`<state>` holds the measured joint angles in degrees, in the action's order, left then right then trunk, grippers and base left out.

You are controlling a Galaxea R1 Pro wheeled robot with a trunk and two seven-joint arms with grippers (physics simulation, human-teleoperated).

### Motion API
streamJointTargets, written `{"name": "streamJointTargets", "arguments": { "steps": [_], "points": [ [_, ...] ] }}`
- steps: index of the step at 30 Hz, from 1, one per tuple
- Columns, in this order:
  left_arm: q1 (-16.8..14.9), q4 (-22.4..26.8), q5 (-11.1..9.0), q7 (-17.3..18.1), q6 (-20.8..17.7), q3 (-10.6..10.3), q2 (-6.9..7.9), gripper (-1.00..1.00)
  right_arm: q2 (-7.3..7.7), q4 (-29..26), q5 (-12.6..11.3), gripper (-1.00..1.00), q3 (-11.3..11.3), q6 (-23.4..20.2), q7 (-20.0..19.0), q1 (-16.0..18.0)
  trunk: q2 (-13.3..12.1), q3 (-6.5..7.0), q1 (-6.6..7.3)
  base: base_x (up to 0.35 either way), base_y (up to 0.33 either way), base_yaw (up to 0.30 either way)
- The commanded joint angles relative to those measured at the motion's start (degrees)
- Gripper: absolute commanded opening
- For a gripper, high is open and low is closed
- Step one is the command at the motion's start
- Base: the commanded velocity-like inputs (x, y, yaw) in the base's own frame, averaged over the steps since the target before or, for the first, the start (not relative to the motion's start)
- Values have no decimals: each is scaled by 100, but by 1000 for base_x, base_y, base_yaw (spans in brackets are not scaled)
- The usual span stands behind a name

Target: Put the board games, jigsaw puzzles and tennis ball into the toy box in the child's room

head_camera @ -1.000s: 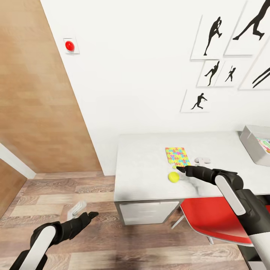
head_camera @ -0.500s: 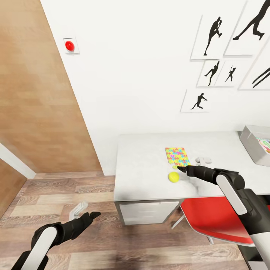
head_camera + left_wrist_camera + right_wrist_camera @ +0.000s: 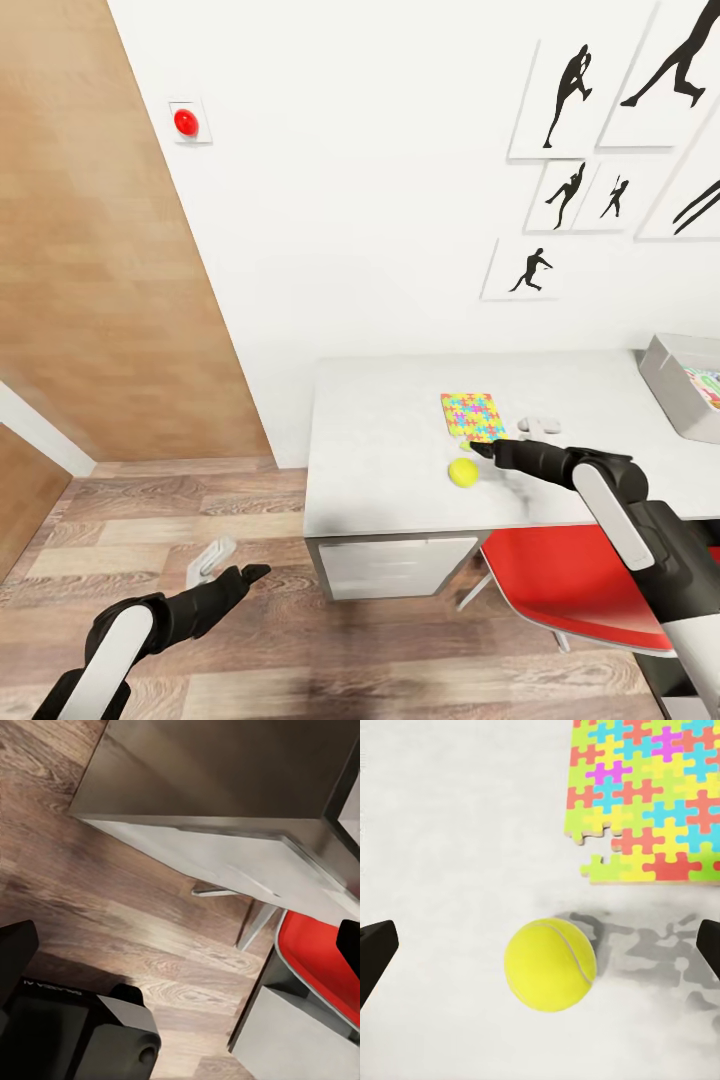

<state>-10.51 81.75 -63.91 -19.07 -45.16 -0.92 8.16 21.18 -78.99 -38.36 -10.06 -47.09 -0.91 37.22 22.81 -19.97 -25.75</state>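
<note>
While the right gripper [image 3: 482,450] hovers over the table [image 3: 380,440] with its fingers [image 3: 375,952] spread wide and holding nothing, the tennis ball [image 3: 550,964] sits on the pale top between them, just near of the colourful jigsaw puzzle [image 3: 472,416]. The toy box [image 3: 680,385] stands at the table's far right. The left gripper [image 3: 240,578] hangs low over the wood floor [image 3: 150,520], empty, fingers parted.
</note>
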Motion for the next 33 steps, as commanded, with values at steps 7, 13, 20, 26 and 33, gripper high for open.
{"name": "streamJointTargets", "arguments": {
  "steps": [7, 13, 20, 26, 33],
  "points": [
    [-4, -19, -55, -50, 2, -6, 8, 100, -19, -3, 12, 100, -30, -18, -7, 16, 11, -10, -3, 0, 0, 0],
    [-4, -29, -57, -46, 25, -5, 9, 100, -30, -3, 9, 100, -43, -18, -6, 20, 11, -10, -3, 0, 0, 0],
    [-4, -55, -53, -45, 49, -3, 12, 100, -49, -1, 5, 100, -57, -16, -2, 21, 11, -10, -3, 0, 0, 0],
    [-7, -189, -52, -44, 69, 9, 15, 100, -77, 2, 6, 100, -62, -15, 2, 22, 11, -10, -3, 0, 0, 0],
    [-60, -593, -52, -39, 117, 27, 23, 100, -155, 16, 16, 100, -60, -13, 9, 22, 11, -10, -3, 0, 0, 0]
  ]
}}
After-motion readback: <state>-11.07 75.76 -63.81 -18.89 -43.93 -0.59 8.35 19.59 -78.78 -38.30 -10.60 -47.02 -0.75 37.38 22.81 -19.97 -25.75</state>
